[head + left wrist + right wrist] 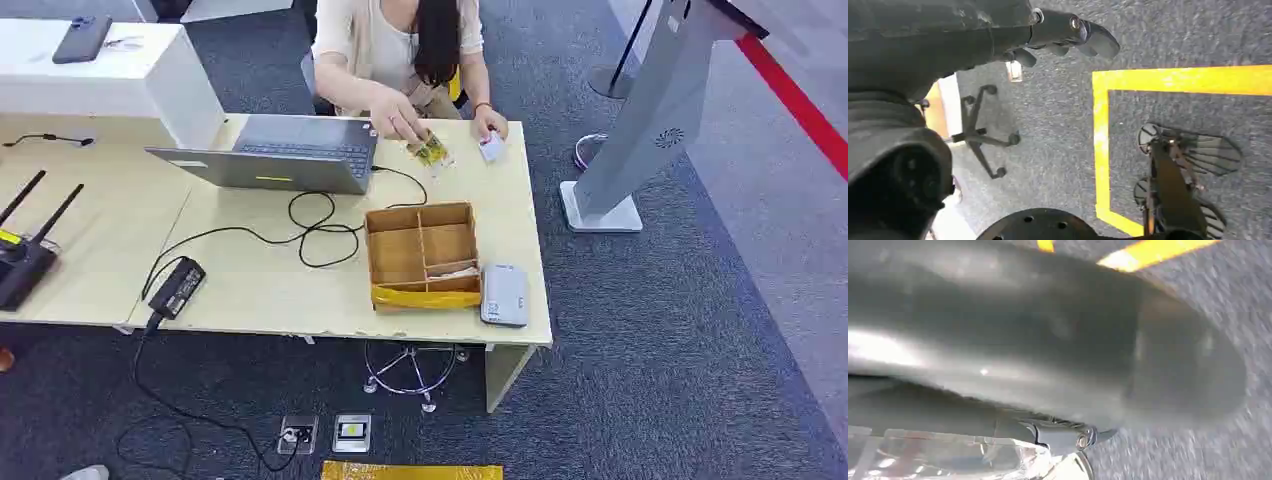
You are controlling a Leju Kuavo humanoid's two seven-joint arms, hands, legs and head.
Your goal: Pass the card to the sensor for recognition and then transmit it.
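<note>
A pale, flat rectangular card [491,147] is held by a person's hand [489,125] at the far right of the light wood table [260,285] — its long axis cannot be told. A compartmented wooden box [421,257] and grey sensor [504,294] lie near the front edge, above dark carpet. The left hand [1068,35] hangs with fingers open, holding nothing — the right hand [1058,360] is too blurred to judge.

The head view is evenly and brightly lit, sharp throughout, with soft short shadows under the pale wooden surface [260,280]. The left wrist view is dimmer; the dark robot hand [1068,35] close to the lens is soft. The right wrist view is heavily blurred, with a white glare streak across the smooth grey robot finger [998,340].
</note>
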